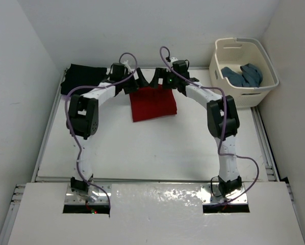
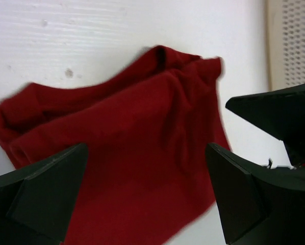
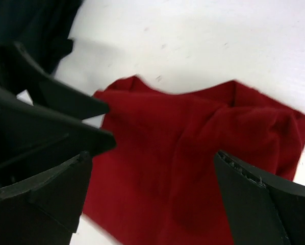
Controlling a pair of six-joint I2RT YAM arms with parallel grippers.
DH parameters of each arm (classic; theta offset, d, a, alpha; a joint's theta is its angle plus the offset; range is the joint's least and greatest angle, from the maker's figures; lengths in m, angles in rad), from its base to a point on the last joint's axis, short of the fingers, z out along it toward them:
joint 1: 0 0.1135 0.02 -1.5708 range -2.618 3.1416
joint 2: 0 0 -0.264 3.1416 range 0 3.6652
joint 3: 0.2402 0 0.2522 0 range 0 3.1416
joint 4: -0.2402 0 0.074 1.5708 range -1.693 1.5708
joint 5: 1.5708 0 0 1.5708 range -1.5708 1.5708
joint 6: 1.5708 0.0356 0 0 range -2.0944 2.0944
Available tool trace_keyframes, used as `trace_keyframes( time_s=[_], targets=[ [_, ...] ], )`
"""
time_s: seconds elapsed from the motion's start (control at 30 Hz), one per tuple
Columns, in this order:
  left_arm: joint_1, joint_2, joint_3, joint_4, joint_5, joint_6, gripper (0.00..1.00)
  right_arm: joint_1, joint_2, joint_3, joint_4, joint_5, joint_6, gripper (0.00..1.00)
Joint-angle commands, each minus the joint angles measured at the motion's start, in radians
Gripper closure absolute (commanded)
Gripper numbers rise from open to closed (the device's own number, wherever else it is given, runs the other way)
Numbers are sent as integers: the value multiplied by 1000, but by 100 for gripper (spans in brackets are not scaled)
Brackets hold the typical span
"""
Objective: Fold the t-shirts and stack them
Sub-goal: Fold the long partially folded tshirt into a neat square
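Red cloth in a rough folded rectangle, the red shirt (image 1: 152,104) lies on the table (image 1: 142,153) near the middle of its far edge. It looks light and limp and would likely sag open if lifted by one layer, so pinch all layers at its two far corners. Above that side the left gripper (image 2: 145,199) and right gripper (image 3: 152,204) hang spread wide, holding nothing. Farther off, the black shirt (image 1: 81,79) sits at the far-left corner, and a teal shirt (image 1: 244,75) lies in the basket (image 1: 267,71) past the far-right corner.
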Motion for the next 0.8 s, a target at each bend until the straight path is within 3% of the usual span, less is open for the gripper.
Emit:
trace_keyframes(
  time_s=[0.0,0.23,0.4,0.57,0.77],
  targets=[
    [4,87,94,41,50,-11,0,-16,116,115,61,-9,39,1],
    [21,282,290,-26,-16,-8,0,-63,305,276,124,92,124,1],
    [44,304,264,-45,-45,-8,0,-111,407,306,155,95,184,1],
    [59,276,229,-51,-67,2,0,-121,389,284,146,80,146,1],
    [59,232,445,-135,-42,48,0,-121,268,338,69,15,54,1]
  ],
)
